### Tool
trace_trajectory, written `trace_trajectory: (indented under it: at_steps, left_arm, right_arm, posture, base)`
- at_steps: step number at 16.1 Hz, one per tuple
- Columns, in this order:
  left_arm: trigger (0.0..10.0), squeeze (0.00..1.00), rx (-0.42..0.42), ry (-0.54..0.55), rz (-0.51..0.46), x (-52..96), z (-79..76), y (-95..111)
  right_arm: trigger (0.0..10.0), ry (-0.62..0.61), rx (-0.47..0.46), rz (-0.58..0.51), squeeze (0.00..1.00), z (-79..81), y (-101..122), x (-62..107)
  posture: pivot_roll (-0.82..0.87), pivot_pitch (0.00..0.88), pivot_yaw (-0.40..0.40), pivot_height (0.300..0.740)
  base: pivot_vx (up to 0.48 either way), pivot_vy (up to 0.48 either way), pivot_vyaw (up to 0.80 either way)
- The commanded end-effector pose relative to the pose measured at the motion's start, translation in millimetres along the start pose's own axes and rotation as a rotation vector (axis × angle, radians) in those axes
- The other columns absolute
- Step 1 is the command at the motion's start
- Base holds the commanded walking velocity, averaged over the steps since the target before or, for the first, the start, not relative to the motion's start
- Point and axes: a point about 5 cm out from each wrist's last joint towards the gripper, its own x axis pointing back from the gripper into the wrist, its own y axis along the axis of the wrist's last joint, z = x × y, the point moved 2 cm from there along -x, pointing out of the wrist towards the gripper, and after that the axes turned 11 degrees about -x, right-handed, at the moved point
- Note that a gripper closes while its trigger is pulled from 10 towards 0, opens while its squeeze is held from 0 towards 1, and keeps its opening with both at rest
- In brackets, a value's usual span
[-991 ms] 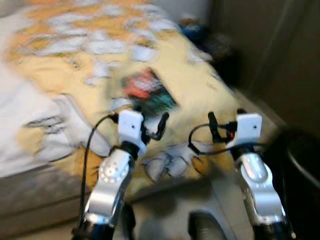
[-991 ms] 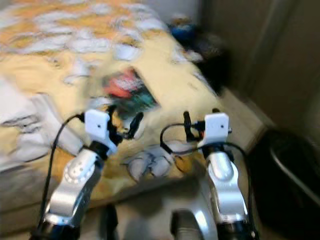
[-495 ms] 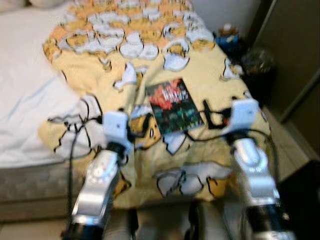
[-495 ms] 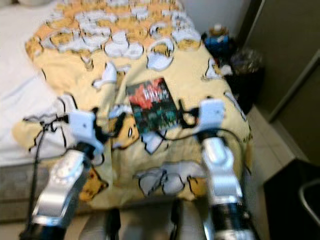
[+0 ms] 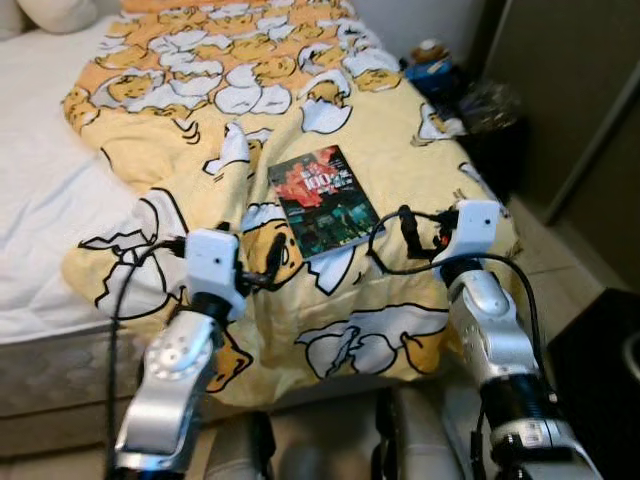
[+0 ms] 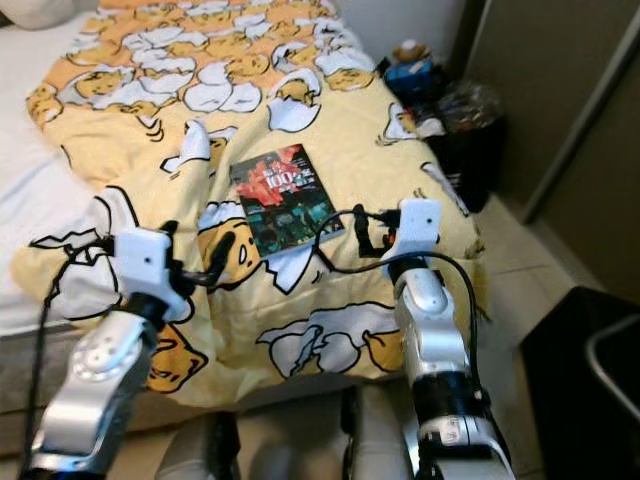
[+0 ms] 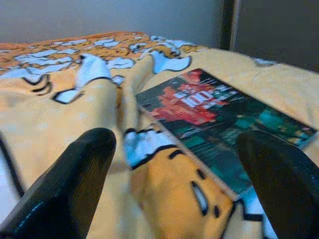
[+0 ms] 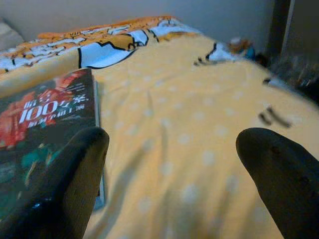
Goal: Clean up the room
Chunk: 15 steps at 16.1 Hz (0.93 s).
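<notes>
A book [image 5: 323,200] lies flat on the yellow blanket [image 5: 410,150] covering the bed [image 5: 45,200], near the foot edge and toward the right corner, cover up, not touched by anything. Left gripper [image 5: 272,262] hovers over the blanket just short of the book's near left corner; right gripper [image 5: 404,228] hovers just off the book's right edge. In both wrist views the fingers [image 7: 75,184] are spread wide with nothing between them; the right fingers [image 8: 70,169] have the book to one side of the gap, not inside it. The likely target is the book, judging from the task. Risks: the book is thin and flat on soft cloth, so fingers coming straight down may pinch blanket instead of the cover or just press the book into the bedding. A folded ridge of blanket [image 5: 236,165] sits beside the book's left edge and could snag the left fingers. A sideways push could slide the book toward the foot edge and off the bed. The two grippers flank the book closely, so closing in together risks them bumping. Clutter [image 5: 440,75] on the floor by the far right corner stays well apart.
</notes>
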Motion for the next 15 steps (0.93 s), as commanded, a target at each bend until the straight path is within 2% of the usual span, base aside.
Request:
trace_trajectory:
  at_steps: [1,4,5,9,10,12,13,14,15]
  left_arm:
    - [10.0,0.0,-0.023,0.011,0.007,4.2,9.2,2]
    - [10.0,0.0,-0.043,0.015,0.022,13.5,16.4,3]
    - [10.0,0.0,-0.046,0.014,0.028,17.9,16.6,4]
    - [10.0,0.0,-0.054,0.012,0.037,23.7,17.2,6]
    - [10.0,0.0,-0.054,0.009,0.045,24.7,17.1,6]
    - [10.0,0.0,-0.056,0.0,0.051,24.5,16.5,6]
    - [10.0,0.0,-0.057,-0.003,0.055,24.4,16.7,6]
    - [10.0,0.0,-0.06,-0.009,0.059,24.7,16.6,6]
    - [10.0,0.0,-0.061,-0.013,0.061,24.9,16.4,6]
  right_arm:
    - [10.0,0.017,-0.045,-0.007,0.0,5.6,0,-4.7]
    - [10.0,0.05,-0.112,0.019,0.0,17.1,-7,-13.2]
    - [10.0,0.078,-0.15,0.021,0.0,29.6,-9,-17.4]
    - [10.0,0.148,-0.143,0.025,0.0,53.3,-17,-15.7]
    - [10.0,0.15,-0.162,0.052,0.0,57.5,-27,-14.0]
    - [10.0,0.135,-0.208,0.095,0.0,60.0,-40,-11.8]
    - [10.0,0.117,-0.212,0.102,0.0,58.2,-42,-11.5]
    - [10.0,0.112,-0.176,0.083,0.0,56.1,-39,-11.9]
    - [10.0,0.105,-0.188,0.079,0.0,54.2,-38,-12.4]
  posture:
    - [0.08,0.082,0.095,0.609]
    - [0.11,0.092,0.1,0.609]
    - [0.13,0.093,0.094,0.609]
    - [0.13,0.099,0.092,0.609]
    - [0.14,0.103,0.097,0.609]
    - [0.13,0.11,0.104,0.609]
    - [0.13,0.111,0.107,0.609]
    - [0.14,0.114,0.114,0.609]
    - [0.14,0.114,0.114,0.609]
  base:
    - [0.0,0.0,0.0]
    - [0.0,0.0,0.0]
    - [0.0,0.0,0.0]
    - [0.0,0.0,0.0]
    - [0.0,0.0,0.0]
    - [0.0,0.0,0.0]
    - [0.0,0.0,0.0]
    - [0.0,0.0,0.0]
    - [0.0,0.0,0.0]
